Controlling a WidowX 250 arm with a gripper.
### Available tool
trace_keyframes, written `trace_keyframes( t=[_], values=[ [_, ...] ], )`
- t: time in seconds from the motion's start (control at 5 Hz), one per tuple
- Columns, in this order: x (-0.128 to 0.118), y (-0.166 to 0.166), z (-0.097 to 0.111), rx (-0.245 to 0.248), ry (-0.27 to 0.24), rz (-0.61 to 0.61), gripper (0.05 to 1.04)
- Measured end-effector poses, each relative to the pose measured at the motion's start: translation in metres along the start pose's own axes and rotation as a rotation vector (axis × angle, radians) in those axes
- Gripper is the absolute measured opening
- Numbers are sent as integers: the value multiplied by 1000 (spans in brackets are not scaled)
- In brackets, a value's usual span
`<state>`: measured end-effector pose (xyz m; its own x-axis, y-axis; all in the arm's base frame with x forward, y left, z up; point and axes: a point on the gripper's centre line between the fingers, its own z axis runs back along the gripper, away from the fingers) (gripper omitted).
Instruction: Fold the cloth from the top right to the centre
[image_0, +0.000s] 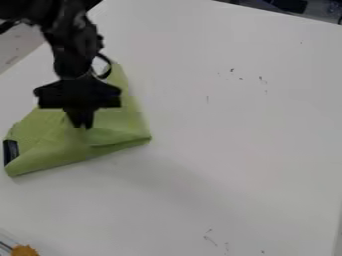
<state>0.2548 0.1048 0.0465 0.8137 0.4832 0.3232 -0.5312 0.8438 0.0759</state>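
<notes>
Green cloth (50, 152) lies at the left of the camera view, on a white table (247, 145), beneath the black robot arm (70, 45). Its outline is roughly a triangle with one blunted corner. The narrow end points up the view and leans a little to the right; the broad end faces down the view. The long axis slants from the lower left corner up to that narrow end. The bottom edge is nearly straight and climbs gently from the lower left to the right corner, while the right side runs steeply from there up to the tip. Part of the upper left side is hidden behind the arm and gripper (80, 125).

The cloth is a plain, slightly yellowish green, folded over itself, with soft creases across the middle. Near the right corner a fold makes a thin, darker line just above the bottom edge. A dark patch (11, 151) sits at the blunt left end, set upright along the edge.

The gripper hangs over the middle of the cloth, pointing down, its fingers close together with hardly any gap. Whether cloth is pinched between them cannot be told.

Small dark marks dot the table, and an orange object (25, 250) sits at the bottom left corner of the view.
</notes>
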Motion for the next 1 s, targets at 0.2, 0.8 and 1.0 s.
trace_keyframes(
  t=[0.2, 0.8, 1.0],
  values=[
    [-10, 11, -14, -63, -5, 43, 77],
    [-15, 6, -32, -123, 17, 1, 754],
    [-10, 10, -21, -47, 52, -59, 987]
  ],
)
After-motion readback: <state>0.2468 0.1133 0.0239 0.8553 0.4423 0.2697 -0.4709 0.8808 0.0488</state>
